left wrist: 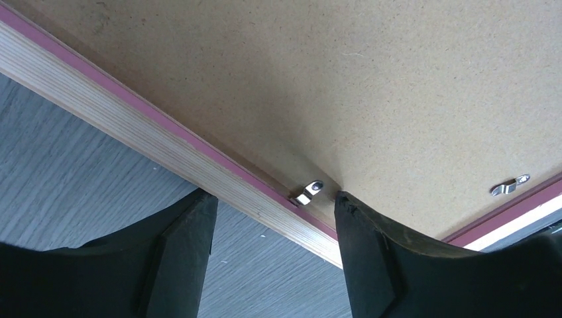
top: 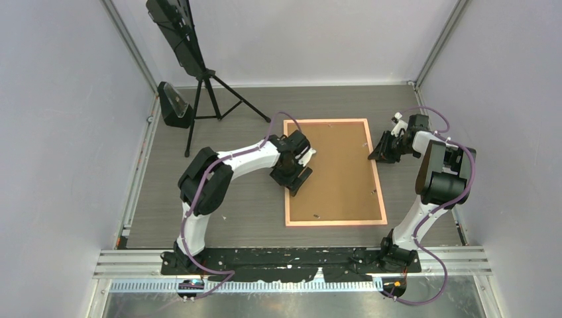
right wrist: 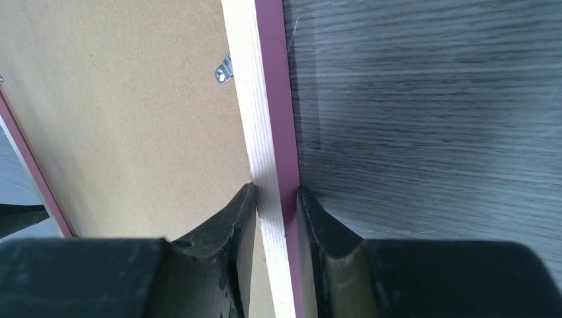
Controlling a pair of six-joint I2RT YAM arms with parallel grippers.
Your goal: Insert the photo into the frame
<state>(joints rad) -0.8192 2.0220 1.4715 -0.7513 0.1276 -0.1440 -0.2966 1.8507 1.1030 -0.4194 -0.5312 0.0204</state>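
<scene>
Frame (top: pixel 335 222) lies back-up between the arms, long axis running away from the bases, board (top: pixel 335 172) seated in it, photo not visible; right gripper (right wrist: pixel 275 192) pinches its right rail, left gripper (left wrist: pixel 272 199) gapes astride the left rail, clip (left wrist: pixel 310 192) between its fingers.

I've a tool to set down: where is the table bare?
Bare: near-left table between the left arm and wall; the far strip beyond the frame. Crowded: far-left around the tripod; right side, where the right pincer grips the frame's rail.
</scene>
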